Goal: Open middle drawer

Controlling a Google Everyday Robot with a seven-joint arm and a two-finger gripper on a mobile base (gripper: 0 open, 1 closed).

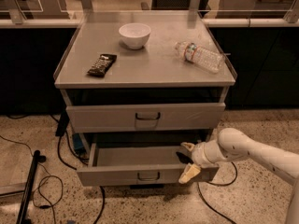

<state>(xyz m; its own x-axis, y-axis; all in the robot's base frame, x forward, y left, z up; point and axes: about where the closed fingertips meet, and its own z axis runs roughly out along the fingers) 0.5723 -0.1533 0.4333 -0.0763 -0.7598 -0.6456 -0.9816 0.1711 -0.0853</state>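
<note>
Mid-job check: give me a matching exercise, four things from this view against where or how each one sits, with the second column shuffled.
Things
1. bowl
2. bottle
3. middle drawer
4. gripper

Place or state
A. lying on its side, right part of the cabinet top
B. pulled out, grey tray showing
C. at the middle drawer's right front corner
D. upright, back middle of the cabinet top

Pairs: 1-D, 2-A, 3-B, 4-C
</note>
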